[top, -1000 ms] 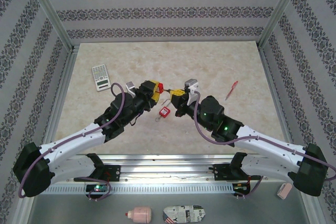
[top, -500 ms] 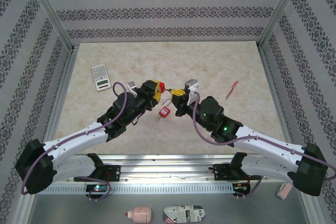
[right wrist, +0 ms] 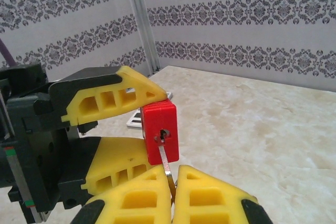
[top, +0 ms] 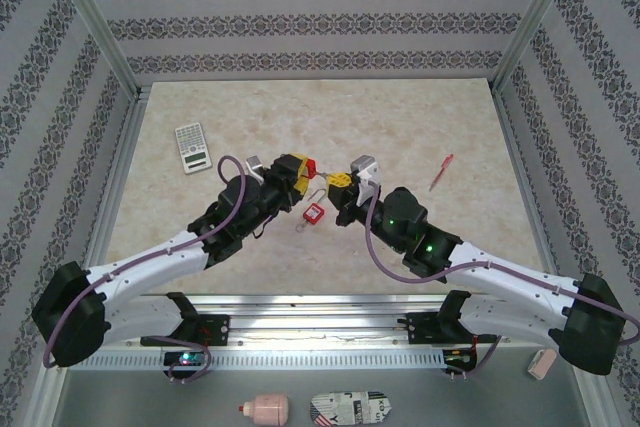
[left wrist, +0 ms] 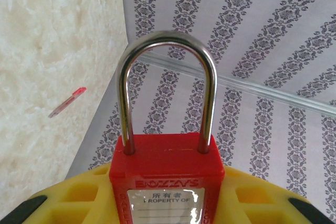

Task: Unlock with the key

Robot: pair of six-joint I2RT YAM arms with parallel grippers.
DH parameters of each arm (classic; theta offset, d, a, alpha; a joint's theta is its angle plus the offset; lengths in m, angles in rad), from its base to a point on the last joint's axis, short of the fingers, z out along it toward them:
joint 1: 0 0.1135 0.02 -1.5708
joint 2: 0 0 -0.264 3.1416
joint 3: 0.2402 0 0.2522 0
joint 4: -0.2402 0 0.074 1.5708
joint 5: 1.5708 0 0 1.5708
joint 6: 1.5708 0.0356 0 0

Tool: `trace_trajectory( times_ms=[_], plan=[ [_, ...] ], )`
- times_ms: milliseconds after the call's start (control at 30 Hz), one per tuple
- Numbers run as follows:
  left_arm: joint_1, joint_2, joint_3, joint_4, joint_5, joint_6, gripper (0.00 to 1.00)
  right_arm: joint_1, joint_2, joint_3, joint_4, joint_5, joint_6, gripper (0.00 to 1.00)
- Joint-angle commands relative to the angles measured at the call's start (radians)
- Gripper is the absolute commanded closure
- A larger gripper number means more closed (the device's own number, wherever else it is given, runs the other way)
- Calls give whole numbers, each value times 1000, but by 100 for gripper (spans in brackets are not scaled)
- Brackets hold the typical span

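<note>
Left tool (top: 299, 170) is clamped on the red padlock (left wrist: 165, 174), held up over the surface (top: 400, 127). We see the right tool (right wrist: 172, 184) pinched together on the key (right wrist: 166, 162), its tip just at the padlock's keyhole (right wrist: 164, 135).

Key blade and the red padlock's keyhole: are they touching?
Touching. Right wrist view shows the key blade's tip at the edge of the keyhole of the red padlock, not yet inserted.

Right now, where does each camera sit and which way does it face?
Top external: above and behind the bases, looking down on the table; both arms show, left claw facing right claw.
Left wrist: looks past its yellow fingers and the padlock toward the side wall.
Right wrist: over its own fingers, faces the left claw; key at the padlock's keyhole.
Shared: both wrist views show the padlock.
</note>
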Motion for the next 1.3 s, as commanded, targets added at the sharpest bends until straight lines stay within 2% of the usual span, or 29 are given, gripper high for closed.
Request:
trace_trajectory(
  times_ms=[0,300,600,767,967,1100,1267],
  plan=[
    [-18,20,67,57,108,-10,100,15,0,-8,-8,-147,-43,100],
    [-17,34,103,24,141,6,100,15,-7,1,-79,-148,-47,100],
    [-19,20,85,57,128,79,100,-24,-4,-5,-40,-68,133,100],
    [-18,10,62,96,120,108,100,-63,-2,-10,12,-123,224,100],
    [-21,17,56,121,115,126,100,-61,27,7,26,-168,229,100],
    [-30,20,88,78,120,153,100,-54,44,1,52,-177,231,100],
    [-35,65,107,98,162,103,100,-49,75,10,56,-195,181,100]
  ],
)
